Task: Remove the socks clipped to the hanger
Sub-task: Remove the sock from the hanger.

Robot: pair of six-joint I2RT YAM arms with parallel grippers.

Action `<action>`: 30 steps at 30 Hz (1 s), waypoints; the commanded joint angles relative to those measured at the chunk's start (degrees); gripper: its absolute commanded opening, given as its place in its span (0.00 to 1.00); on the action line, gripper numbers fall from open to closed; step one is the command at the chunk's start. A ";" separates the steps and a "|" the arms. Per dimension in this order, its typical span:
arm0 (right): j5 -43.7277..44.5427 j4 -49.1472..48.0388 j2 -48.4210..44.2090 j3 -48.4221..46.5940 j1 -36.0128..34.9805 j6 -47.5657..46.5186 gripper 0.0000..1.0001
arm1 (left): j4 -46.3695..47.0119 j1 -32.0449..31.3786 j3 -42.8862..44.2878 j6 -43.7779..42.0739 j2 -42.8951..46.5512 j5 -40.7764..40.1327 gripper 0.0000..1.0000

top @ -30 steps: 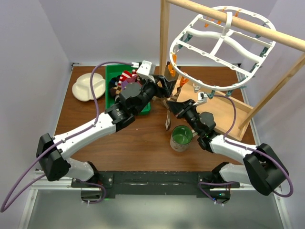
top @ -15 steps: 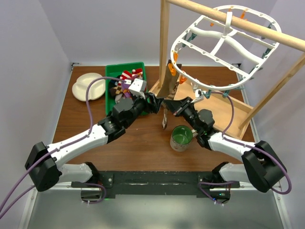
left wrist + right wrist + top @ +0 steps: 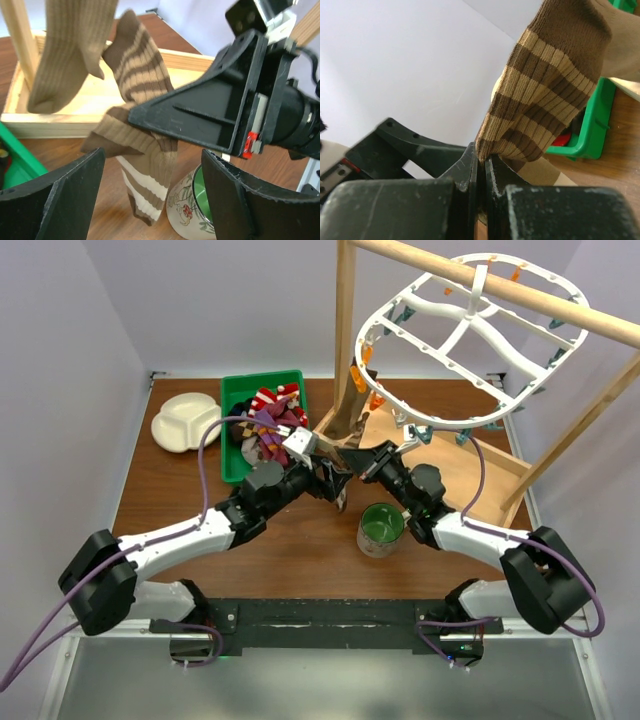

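The white oval hanger [image 3: 470, 330] hangs from the wooden pole, with orange and teal clips on its rim. A plain tan sock [image 3: 70, 50] hangs at its left rim [image 3: 345, 418]. My right gripper [image 3: 352, 460] is shut on a brown-and-cream striped sock [image 3: 545, 95], whose lower end dangles above the table [image 3: 343, 500]. My left gripper [image 3: 333, 480] is open, its fingers [image 3: 55, 197] either side of the striped sock's lower part [image 3: 145, 165], not touching it. In the right wrist view the right gripper [image 3: 482, 160] pinches a fold of the sock. Removed socks [image 3: 268, 415] lie in the green bin.
A green bin [image 3: 232, 445] stands at the back left, with a white divided plate [image 3: 180, 425] beside it. A green-lined mug [image 3: 381, 528] stands just below the grippers [image 3: 200, 215]. A wooden tray base [image 3: 480, 475] and posts [image 3: 345, 320] carry the pole.
My left arm has come down beside the green bin, and its open jaws now straddle the striped sock. My right gripper has shifted slightly left and up with the sock. The hanger has swayed.
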State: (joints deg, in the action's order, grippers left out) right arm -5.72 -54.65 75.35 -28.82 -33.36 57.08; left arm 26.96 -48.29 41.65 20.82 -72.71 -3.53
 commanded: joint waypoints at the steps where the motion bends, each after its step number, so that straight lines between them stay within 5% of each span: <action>1: -0.26 -1.33 -1.08 -3.17 -0.21 0.75 0.00 | 4.95 0.04 2.47 -0.87 -2.52 1.86 0.83; 14: -0.26 -0.37 -2.31 -3.35 -0.30 1.02 0.00 | 8.54 0.13 3.08 2.11 -5.34 -3.58 0.68; 19: -0.26 -0.37 -2.05 -4.05 -0.56 1.37 0.00 | 9.42 0.04 4.41 3.96 -6.57 -7.36 0.43; 25: -0.09 -0.10 -1.96 -4.67 -0.82 1.63 0.00 | 10.92 0.04 5.11 4.76 -6.75 -9.65 0.01; 30: 0.09 -0.02 -1.18 -5.89 -0.83 1.98 0.06 | 12.32 0.04 4.06 5.20 -5.69 -11.49 0.00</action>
State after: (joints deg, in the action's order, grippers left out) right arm -5.50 -53.52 74.50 -31.70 -33.50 58.15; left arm 33.12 -48.51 44.21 25.19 -79.24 -9.91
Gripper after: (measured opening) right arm 0.037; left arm 0.023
